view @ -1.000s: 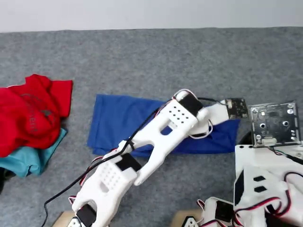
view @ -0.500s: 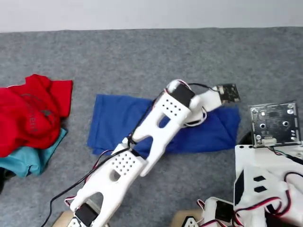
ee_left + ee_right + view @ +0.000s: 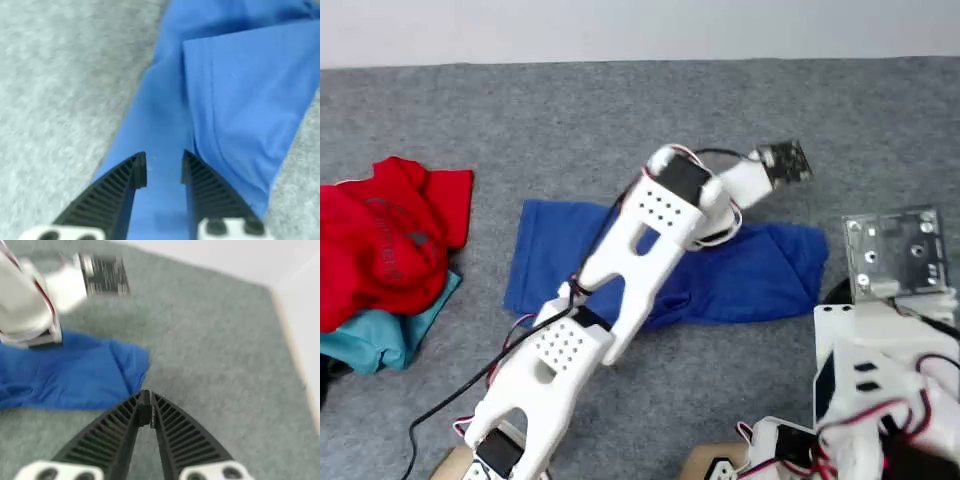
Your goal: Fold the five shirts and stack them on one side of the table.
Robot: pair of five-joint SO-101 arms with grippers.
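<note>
The left arm's fingers (image 3: 134,174) stand a little apart with nothing between them, hanging over the blue shirt (image 3: 240,90), whose cloth shows through the gap; a folded edge of it runs just beside one fingertip. The right arm's fingers (image 3: 146,410) are pressed together at the tips and empty, over bare grey tabletop (image 3: 215,340) near the shirt's rumpled end. From the high view, the left arm (image 3: 650,225) stretches across the blue shirt, which lies spread in a long band in the middle of the tabletop, while the right arm (image 3: 885,385) sits low at the near corner. Well apart, at the far side edge, a red shirt (image 3: 380,240) lies crumpled on top of a teal shirt (image 3: 375,345).
</note>
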